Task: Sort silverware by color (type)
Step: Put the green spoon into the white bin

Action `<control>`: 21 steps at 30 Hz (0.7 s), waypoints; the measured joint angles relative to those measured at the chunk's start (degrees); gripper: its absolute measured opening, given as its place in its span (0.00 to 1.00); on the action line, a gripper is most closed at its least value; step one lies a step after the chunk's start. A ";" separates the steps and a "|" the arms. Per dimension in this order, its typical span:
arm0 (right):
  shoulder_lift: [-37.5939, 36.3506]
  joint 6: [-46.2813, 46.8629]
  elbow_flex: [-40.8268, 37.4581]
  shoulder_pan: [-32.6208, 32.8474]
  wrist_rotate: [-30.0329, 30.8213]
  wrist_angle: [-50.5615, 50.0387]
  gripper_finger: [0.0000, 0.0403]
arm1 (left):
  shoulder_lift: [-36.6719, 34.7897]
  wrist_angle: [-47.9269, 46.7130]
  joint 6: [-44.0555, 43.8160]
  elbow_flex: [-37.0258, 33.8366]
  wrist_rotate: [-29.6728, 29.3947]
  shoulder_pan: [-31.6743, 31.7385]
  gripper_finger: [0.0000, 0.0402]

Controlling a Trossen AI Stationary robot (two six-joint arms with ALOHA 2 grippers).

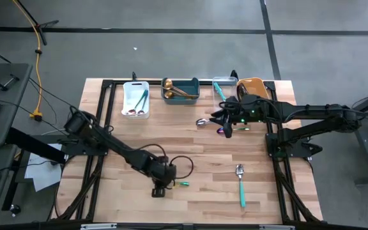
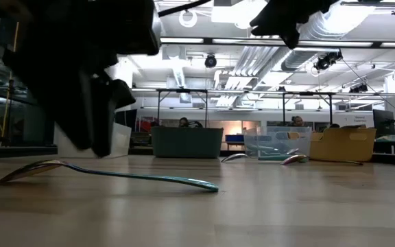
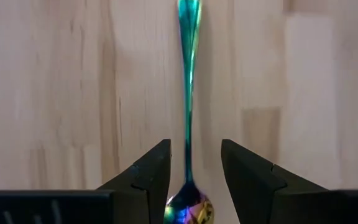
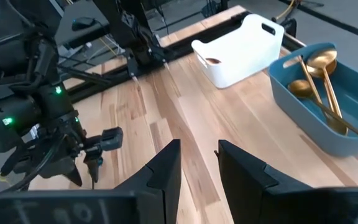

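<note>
Iridescent spoon (image 3: 189,124) sits right under the left wrist camera, flat on the table (image 1: 190,153), handle running straight out ahead and bowl back at the finger roots. Left gripper (image 3: 194,165) is low over it with jaws apart, 1 finger on each side of the thin neck; I can't see any contact with the metal yet.

Risks: the neck is narrow, glossy and flat on the wood, so the pads may skid over it, or close short and kick the spoon sideways. Gripping this near the bowl would probably let the long handle droop or swing on lift.

Right gripper (image 4: 197,162) hangs up by the bins with fingers apart and nothing between them; it's well clear of the left arm.

Elsewhere: teal-handled spoon (image 1: 241,185) lies loose near the front right, gold spoons (image 4: 319,78) are in the teal bin (image 4: 353,134), and the white bin (image 4: 238,50) holds a couple more pieces.
</note>
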 joint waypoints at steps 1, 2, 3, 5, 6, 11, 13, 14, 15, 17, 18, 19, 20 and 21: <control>0.00 0.00 0.00 0.00 0.00 -0.42 0.25 | 0.40 -0.53 0.02 0.00 -0.22 -0.20 0.33; 0.00 0.00 0.00 0.00 0.00 -0.78 0.25 | 0.89 -0.72 0.00 0.00 -0.24 -0.38 0.33; 0.00 0.00 0.00 0.00 0.00 -1.01 0.25 | 1.36 -0.61 0.02 0.00 -0.30 -0.45 0.33; 0.00 0.00 0.00 0.00 0.00 -1.22 0.25 | 2.38 -0.67 -0.01 0.00 -0.35 -0.68 0.33; 0.00 0.00 0.00 0.00 0.00 -1.20 0.25 | 2.85 -0.78 -0.04 -0.02 -0.41 -0.75 0.33; 0.00 0.00 0.00 0.00 -0.02 -1.26 0.25 | 3.66 -2.20 -2.29 0.20 -3.40 -0.97 0.33; 0.00 0.00 0.00 0.00 -0.01 -1.26 0.25 | 3.68 -2.43 -2.80 0.20 -3.50 -0.88 0.32; 0.00 0.00 0.00 0.00 -0.01 -1.26 0.25 | 3.70 -2.51 -2.79 0.20 -3.50 -0.84 0.31; 0.00 0.00 0.00 0.00 0.00 -1.26 0.25 | 3.70 -2.59 -2.50 0.18 -3.59 -0.82 0.28; 0.00 0.00 0.00 0.00 -0.02 -1.26 0.25 | 3.74 -2.97 -2.02 0.17 -3.88 -0.78 0.21; 0.00 0.00 0.00 0.00 0.00 -1.27 0.25 | 3.75 -3.25 -2.07 0.16 -4.10 -0.75 0.16; 0.00 0.00 0.00 0.00 -0.02 -1.26 0.25 | 3.76 -3.59 -2.40 0.14 -4.26 -0.68 0.11; 0.00 0.00 0.00 0.00 -0.02 -1.27 0.25 | 3.78 -3.99 -2.87 0.11 -4.20 -0.55 0.06; 0.00 0.00 0.00 0.00 -0.02 -1.29 0.25 | 3.79 -4.20 -3.36 0.11 -3.75 -0.34 0.04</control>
